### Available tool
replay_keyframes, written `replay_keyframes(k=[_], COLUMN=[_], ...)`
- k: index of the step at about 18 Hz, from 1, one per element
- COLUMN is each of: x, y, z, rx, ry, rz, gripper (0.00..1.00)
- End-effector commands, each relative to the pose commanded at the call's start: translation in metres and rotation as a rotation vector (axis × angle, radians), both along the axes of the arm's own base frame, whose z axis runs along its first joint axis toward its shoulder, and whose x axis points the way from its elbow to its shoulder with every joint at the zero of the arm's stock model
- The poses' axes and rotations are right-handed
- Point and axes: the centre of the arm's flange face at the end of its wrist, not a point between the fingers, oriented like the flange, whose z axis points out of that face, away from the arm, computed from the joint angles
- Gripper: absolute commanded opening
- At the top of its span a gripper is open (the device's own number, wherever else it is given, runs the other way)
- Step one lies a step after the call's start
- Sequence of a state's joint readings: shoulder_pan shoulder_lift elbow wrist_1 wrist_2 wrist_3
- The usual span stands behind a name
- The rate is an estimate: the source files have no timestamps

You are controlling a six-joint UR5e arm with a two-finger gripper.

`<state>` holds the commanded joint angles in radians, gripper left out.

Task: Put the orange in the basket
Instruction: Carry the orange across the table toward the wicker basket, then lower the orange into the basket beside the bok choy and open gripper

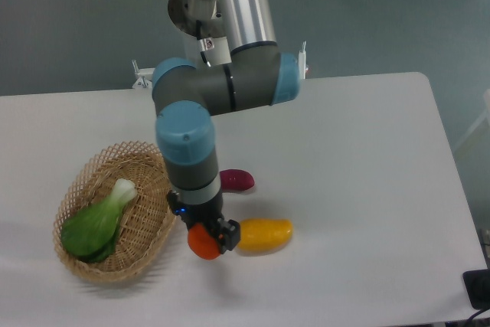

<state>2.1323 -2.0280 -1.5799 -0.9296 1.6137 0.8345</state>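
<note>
The orange [202,243] is a small reddish-orange ball held above the table, with my gripper [205,238] shut on it. It hangs just right of the basket's right rim. The basket [157,223] is an oval of tan wicker at the left of the table. My arm comes down from the upper middle and its wrist covers part of the basket's right edge.
A green and white leafy vegetable [98,220] lies inside the basket. A yellow-orange mango-shaped fruit [264,234] lies just right of the gripper. A purple oblong vegetable [237,180] lies behind it, partly hidden by the wrist. The robot's base [207,44] stands at the table's back edge.
</note>
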Motion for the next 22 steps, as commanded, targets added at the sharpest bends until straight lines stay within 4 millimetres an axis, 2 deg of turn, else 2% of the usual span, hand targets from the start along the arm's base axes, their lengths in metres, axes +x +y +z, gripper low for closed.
replay_keyframes(k=[5,8,11,13,15,16,18,20,22], x=[0.056,0.080,0.089,0.094,0.099,0.101,0.118,0.125,0.128], y=[0.016,0.019,0.020,0.021,0.022,0.023,0.027,0.023,0.021], z=[0.003,-0.007,-0.011,-0.009,-0.009,-0.009,-0.010,-0.021,-0.022], rx=[-0.012,-0.020,-0.025,-0.019,-0.015,-0.013,-0.007,-0.009,0.001], ry=[0.027,0.019,0.013,0.011,0.012,0.012,-0.016,-0.068,-0.089], rz=[-0.064,-0.079,-0.075,-0.059,-0.068,-0.071,-0.094,-0.087,-0.055], gripper=[0.60,0.61,0.65,0.73,0.94,1.00,1.00,1.00,1.00])
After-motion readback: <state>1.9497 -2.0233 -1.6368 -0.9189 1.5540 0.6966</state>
